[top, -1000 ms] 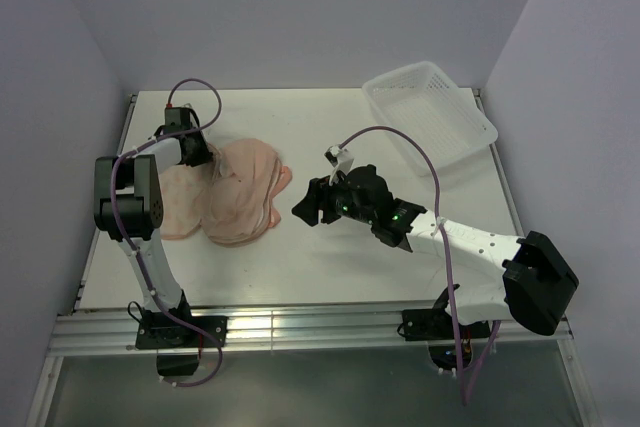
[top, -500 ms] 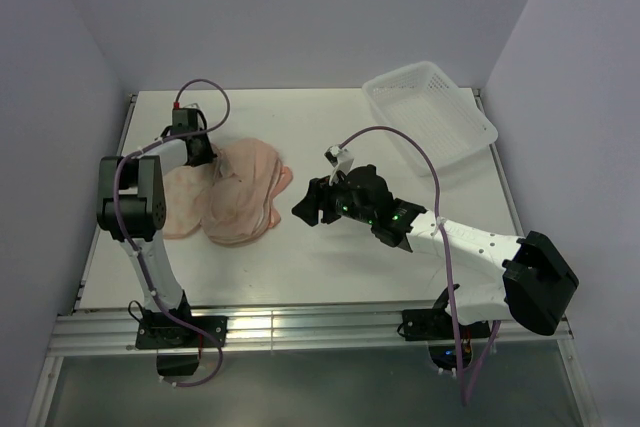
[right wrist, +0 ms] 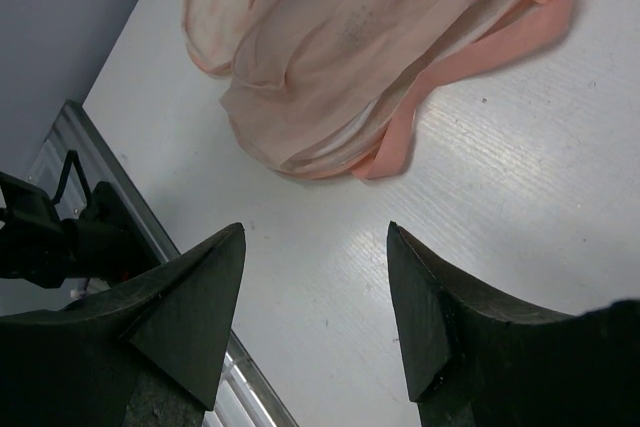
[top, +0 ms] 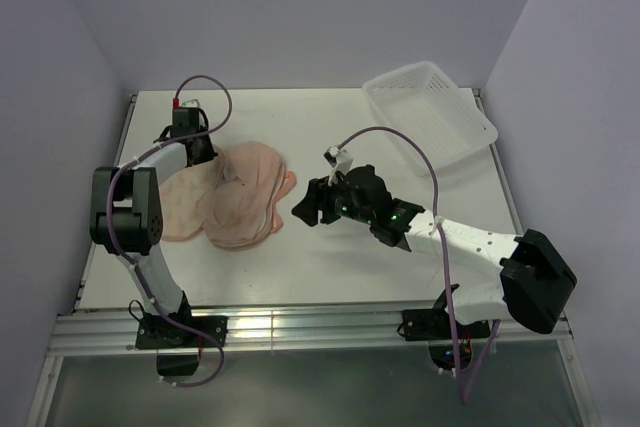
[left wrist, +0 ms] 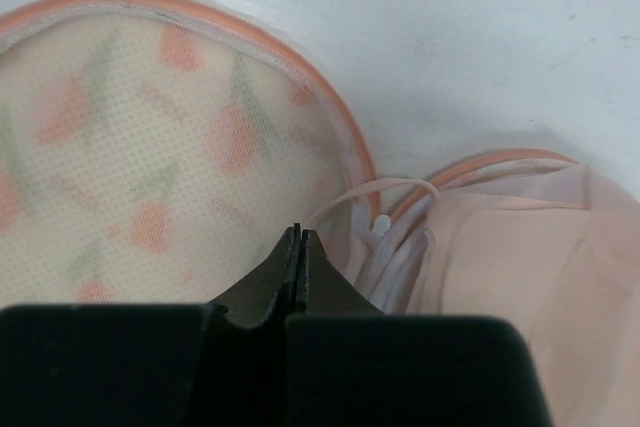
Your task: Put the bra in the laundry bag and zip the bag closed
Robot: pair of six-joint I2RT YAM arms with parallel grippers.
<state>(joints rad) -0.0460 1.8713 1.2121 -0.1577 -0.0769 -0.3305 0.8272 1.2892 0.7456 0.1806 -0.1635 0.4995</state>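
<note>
The peach-pink bra (top: 245, 202) lies bunched over the right half of the laundry bag (top: 178, 209), at the table's left. In the left wrist view the bag's cream lobe with orange print (left wrist: 150, 167) fills the left side and the bra (left wrist: 520, 257) the right. A thin pink loop (left wrist: 372, 190) and a white zipper pull (left wrist: 381, 224) lie between them. My left gripper (left wrist: 299, 233) (top: 205, 153) is shut, its tips against the bag's fabric; the loop's end runs into the closed tips. My right gripper (right wrist: 315, 232) (top: 308, 209) hangs open over bare table just right of the bra (right wrist: 400, 37).
A white plastic lattice basket (top: 430, 112) stands at the back right. The bra's pink strap (right wrist: 470, 59) trails toward the right gripper. Grey walls close in the table's left, back and right sides. A metal rail (top: 300, 327) runs along the near edge.
The left gripper's jaws have closed, and its wrist has shifted slightly toward the far side. The bra's top edge moved a little. The right arm has not moved.
</note>
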